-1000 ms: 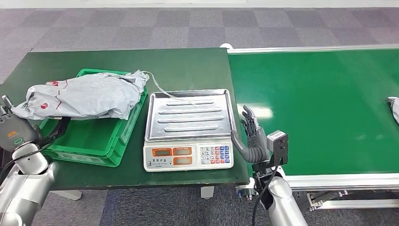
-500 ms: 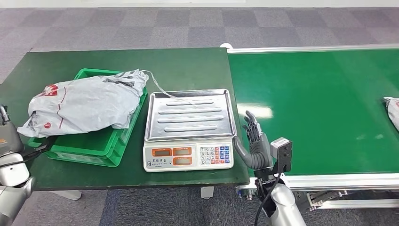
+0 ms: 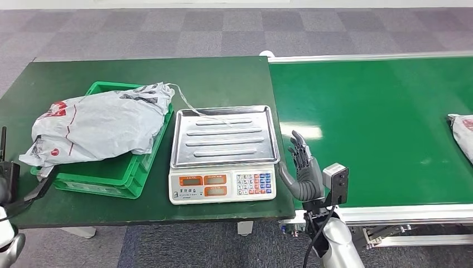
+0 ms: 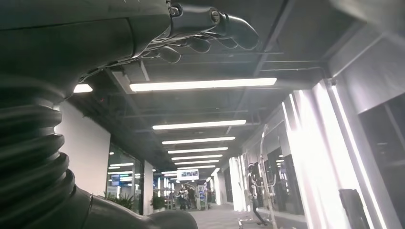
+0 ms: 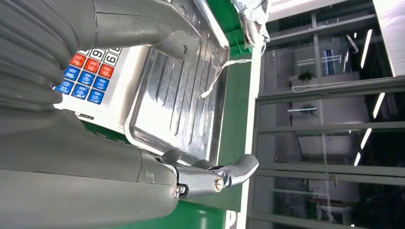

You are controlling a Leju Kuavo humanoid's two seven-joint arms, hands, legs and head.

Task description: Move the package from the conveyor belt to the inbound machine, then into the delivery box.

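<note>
We see a grey package (image 3: 100, 124) lying in the green crate (image 3: 111, 173) on the dark green table (image 3: 223, 78), draped over the crate's rim, its long axis running across the table from left to right. That one looks delivered. The next package (image 3: 461, 134) sits at the far right edge of the conveyor belt (image 3: 368, 111), cut off by the frame, so we cannot tell how it lies.

Our right hand (image 3: 302, 167) stands upright between the scale (image 3: 223, 156) and the belt, fingers spread, palm toward the scale, holding nothing. The new package lies well apart from it, off to its right across the belt, and this is clearly the nearer hand.

Our left hand (image 4: 200, 33) shows in the left wrist view against ceiling lights, fingers (image 4: 234, 28) held open, nothing visible in them. In the head view that arm is low at the table's left corner.

The steel tray (image 5: 191, 90) of the scale is bare, with a thin white string (image 5: 222, 71) trailing over its far edge. Beyond the table there is grey carpet tile (image 3: 167, 28).
</note>
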